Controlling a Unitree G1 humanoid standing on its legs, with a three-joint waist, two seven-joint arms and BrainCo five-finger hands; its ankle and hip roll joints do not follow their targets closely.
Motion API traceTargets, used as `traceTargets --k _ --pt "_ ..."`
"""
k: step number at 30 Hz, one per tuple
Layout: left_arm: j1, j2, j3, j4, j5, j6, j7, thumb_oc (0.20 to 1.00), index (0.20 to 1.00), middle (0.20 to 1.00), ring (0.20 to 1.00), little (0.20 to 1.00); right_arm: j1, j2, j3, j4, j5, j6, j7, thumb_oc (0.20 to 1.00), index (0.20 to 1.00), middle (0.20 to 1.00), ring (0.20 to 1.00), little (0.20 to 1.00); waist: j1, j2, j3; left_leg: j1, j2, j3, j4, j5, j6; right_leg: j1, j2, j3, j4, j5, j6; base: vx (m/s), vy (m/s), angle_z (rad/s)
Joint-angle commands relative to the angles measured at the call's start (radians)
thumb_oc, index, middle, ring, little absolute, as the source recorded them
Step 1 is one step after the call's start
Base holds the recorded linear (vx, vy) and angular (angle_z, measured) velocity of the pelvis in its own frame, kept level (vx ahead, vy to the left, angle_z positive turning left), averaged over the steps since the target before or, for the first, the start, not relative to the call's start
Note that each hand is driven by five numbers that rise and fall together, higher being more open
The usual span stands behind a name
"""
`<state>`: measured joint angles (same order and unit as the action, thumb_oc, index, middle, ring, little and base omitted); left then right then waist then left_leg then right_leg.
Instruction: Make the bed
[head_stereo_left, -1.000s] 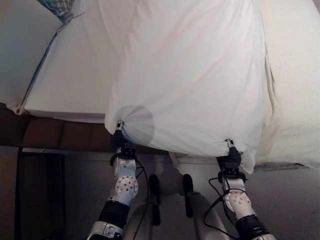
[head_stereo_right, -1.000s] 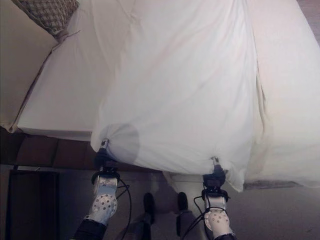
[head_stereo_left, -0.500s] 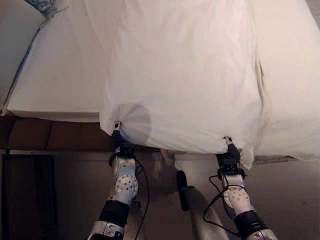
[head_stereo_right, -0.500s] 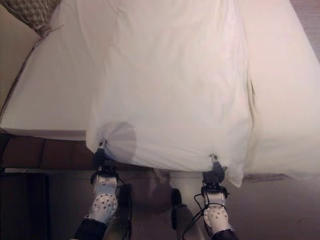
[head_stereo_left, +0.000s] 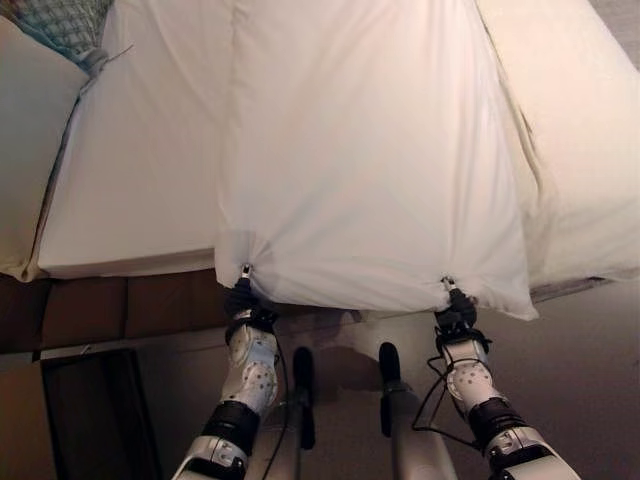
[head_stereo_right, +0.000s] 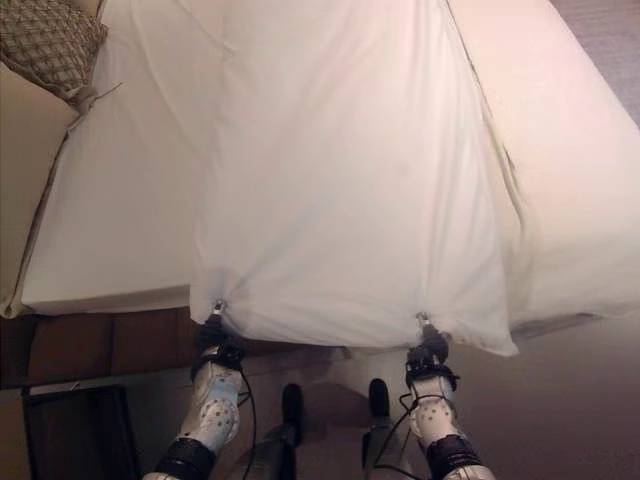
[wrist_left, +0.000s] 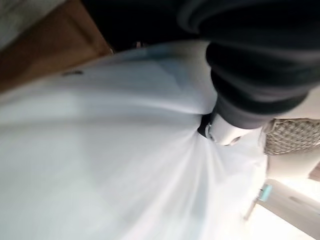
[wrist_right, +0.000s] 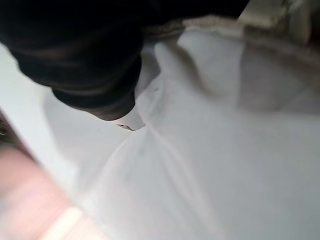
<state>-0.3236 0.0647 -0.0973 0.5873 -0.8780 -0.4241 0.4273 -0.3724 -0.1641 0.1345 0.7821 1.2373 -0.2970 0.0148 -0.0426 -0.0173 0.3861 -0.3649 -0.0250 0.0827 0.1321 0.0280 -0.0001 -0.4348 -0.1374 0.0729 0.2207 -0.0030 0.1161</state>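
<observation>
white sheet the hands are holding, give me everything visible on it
The white sheet is thin, smooth cloth, stretched fairly taut from the bed toward the robot, with soft creases fanning from where the hands grip it. The left hand pinches one corner, the right hand the near edge well in from the other. Its near edge hangs past the mattress edge.

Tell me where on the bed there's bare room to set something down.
Free: the flat white mattress strip between the patterned pillow and the lifted white sheet. The cream duvet beyond the sheet is bare but slopes. Crowded: the near edge, where left hand and right hand grip the sheet.
</observation>
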Motion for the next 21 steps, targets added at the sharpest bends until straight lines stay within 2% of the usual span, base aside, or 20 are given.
traceTargets --k 1,2,4,5,6,7,13,14,16,18,19,20,21 --pt "-0.021 0.031 0.055 0.103 0.066 -0.01 0.044 0.2 0.2 0.2 0.2 0.2 0.089 -0.027 0.066 0.077 -0.126 0.037 -0.017 0.2 0.2 0.2 0.2 0.2 -0.004 -0.001 -0.008 -0.045 0.017 0.011 0.051 -0.044 -0.037 -0.022 0.021 -0.007 -0.106 0.093 0.018 0.0 -0.063 -0.02" --pt "-0.031 0.032 0.049 0.182 0.096 0.026 0.041 0.2 0.2 0.2 0.2 0.2 0.079 -0.027 0.083 0.143 -0.194 0.056 -0.035 0.2 0.2 0.2 0.2 0.2 -0.006 0.003 -0.007 -0.045 0.021 0.011 0.048 -0.042 -0.042 -0.017 0.017 -0.01 -0.116 0.097 0.019 -0.01 -0.048 -0.03" --pt "-0.057 0.031 0.044 0.287 0.114 0.041 0.048 0.2 0.2 0.2 0.2 0.2 0.052 -0.029 0.106 0.226 -0.279 0.078 -0.057 0.2 0.2 0.2 0.2 0.2 -0.011 0.007 -0.012 -0.05 0.022 0.016 0.032 -0.03 -0.043 -0.024 0.011 -0.01 -0.129 0.111 0.023 -0.01 -0.023 -0.05" --pt "-0.1 0.025 0.049 0.423 0.123 0.096 0.056 0.2 0.2 0.2 0.2 0.2 0.025 -0.026 0.118 0.327 -0.352 0.118 -0.082 0.2 0.2 0.2 0.2 0.2 -0.018 0.015 -0.01 -0.047 0.024 0.017 0.018 -0.022 -0.05 -0.017 0.009 -0.005 -0.148 0.12 0.024 0.0 -0.015 -0.04" --pt "-0.102 0.025 0.05 0.425 0.123 0.096 0.055 0.2 0.2 0.2 0.2 0.2 0.023 -0.026 0.118 0.328 -0.352 0.118 -0.081 0.2 0.2 0.2 0.2 0.2 -0.019 0.014 -0.011 -0.05 0.023 0.017 0.016 -0.019 -0.05 -0.02 0.008 -0.004 -0.15 0.123 0.024 0.0 0.0 0.0" --pt "-0.122 0.026 0.039 0.509 0.178 0.135 0.066 0.2 0.2 0.2 0.2 0.2 0.013 -0.025 0.135 0.394 -0.437 0.145 -0.094 0.2 0.2 0.2 0.2 0.2 -0.022 0.015 -0.015 -0.052 0.025 0.016 0.008 -0.013 -0.051 -0.017 0.006 -0.005 -0.159 0.124 0.021 0.0 -0.015 0.06" --pt "-0.125 0.024 0.046 0.621 0.257 0.189 0.097 0.2 0.2 0.2 0.2 0.2 0.019 -0.025 0.139 0.483 -0.572 0.182 -0.107 0.2 0.2 0.2 0.2 0.2 -0.026 0.017 -0.018 -0.043 0.028 0.006 -0.014 -0.002 -0.055 -0.01 0.006 -0.009 -0.16 0.126 0.019 0.01 -0.023 0.06" --pt "-0.118 0.03 0.05 0.663 0.285 0.215 0.097 0.2 0.2 0.2 0.2 0.2 0.026 -0.021 0.165 0.517 -0.671 0.213 -0.09 0.2 0.2 0.2 0.2 0.2 -0.026 0.017 -0.021 -0.04 0.029 0.004 -0.027 0.006 -0.06 -0.005 0.005 -0.014 -0.169 0.129 0.019 0.03 -0.032 0.05" --pt "-0.103 0.03 0.038 0.681 0.318 0.241 0.075 0.2 0.2 0.2 0.2 0.2 0.033 -0.021 0.172 0.547 -0.723 0.228 -0.094 0.2 0.2 0.2 0.2 0.2 -0.024 0.015 -0.023 -0.035 0.032 0.0 -0.03 0.008 -0.058 0.001 0.003 -0.02 -0.17 0.127 0.018 0.04 -0.037 0.1" --pt "-0.089 0.027 0.024 0.696 0.339 0.261 0.068 0.2 0.2 0.2 0.2 0.2 0.033 -0.017 0.152 0.553 -0.711 0.225 -0.12 0.407 0.407 0.407 0.407 0.407 -0.022 0.015 -0.023 -0.033 0.033 -0.005 -0.027 0.006 -0.057 0.007 0.002 -0.025 -0.168 0.124 0.018 0.03 -0.017 0.12" --pt "-0.085 0.027 0.024 0.705 0.338 0.267 0.059 0.313 0.313 0.313 0.313 0.313 0.033 -0.015 0.142 0.558 -0.71 0.225 -0.125 0.931 0.931 0.931 0.931 0.931 -0.021 0.015 -0.023 -0.032 0.033 -0.007 -0.026 0.004 -0.057 0.01 0.002 -0.027 -0.166 0.122 0.017 0.02 -0.003 0.14" --pt "-0.079 0.021 0.007 0.697 0.345 0.27 0.051 0.576 0.576 0.576 0.576 0.576 0.029 -0.017 0.137 0.559 -0.712 0.23 -0.13 1.0 1.0 1.0 1.0 1.0 -0.021 0.016 -0.021 -0.031 0.034 -0.011 -0.025 0.003 -0.056 0.011 0.002 -0.028 -0.163 0.12 0.017 0.04 -0.008 0.13" --pt "-0.068 0.016 -0.007 0.69 0.341 0.276 0.013 1.0 1.0 1.0 1.0 1.0 0.026 -0.021 0.137 0.561 -0.728 0.234 -0.131 1.0 1.0 1.0 1.0 1.0 -0.018 0.019 -0.019 -0.029 0.032 -0.016 -0.028 0.003 -0.056 0.016 0.0 -0.032 -0.161 0.117 0.018 0.03 -0.008 0.07"
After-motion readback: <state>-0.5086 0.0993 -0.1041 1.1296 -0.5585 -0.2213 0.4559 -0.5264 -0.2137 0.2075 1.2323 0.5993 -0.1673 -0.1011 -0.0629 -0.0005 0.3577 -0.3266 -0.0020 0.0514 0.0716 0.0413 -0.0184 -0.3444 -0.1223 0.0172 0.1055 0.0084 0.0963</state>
